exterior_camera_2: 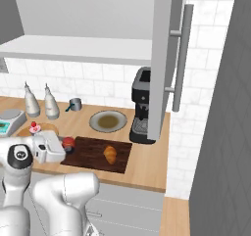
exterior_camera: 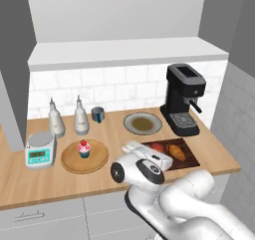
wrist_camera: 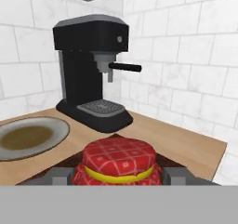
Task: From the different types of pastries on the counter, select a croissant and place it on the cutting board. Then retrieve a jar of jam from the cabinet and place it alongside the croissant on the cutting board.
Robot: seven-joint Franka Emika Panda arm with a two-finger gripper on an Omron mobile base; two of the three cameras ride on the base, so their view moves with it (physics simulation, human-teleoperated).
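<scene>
Gripper (wrist_camera: pixel 119 177) clamped on red-lidded squat jam jar (wrist_camera: pixel 119 165) | apparently low over dark-brown rectangular wooden cutting board (exterior_camera_2: pixel 88 154), beside golden-brown croissant (exterior_camera_2: pixel 111 154) | risk: early release tips jar

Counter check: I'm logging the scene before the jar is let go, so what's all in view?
Cutting board: one, dark brown, counter front.
Croissant: one, golden, on board.
Jar of jam: one, red lid, between the fingers at the board's left end.
Cupcake: one, pink, on round wooden board.
Plate: one, grey.
Coffee machine: one, black.
Mug: one, blue-grey.
Bottles: two, white.
Scale: one, white.
Gripper: one, closed on jar.
</scene>
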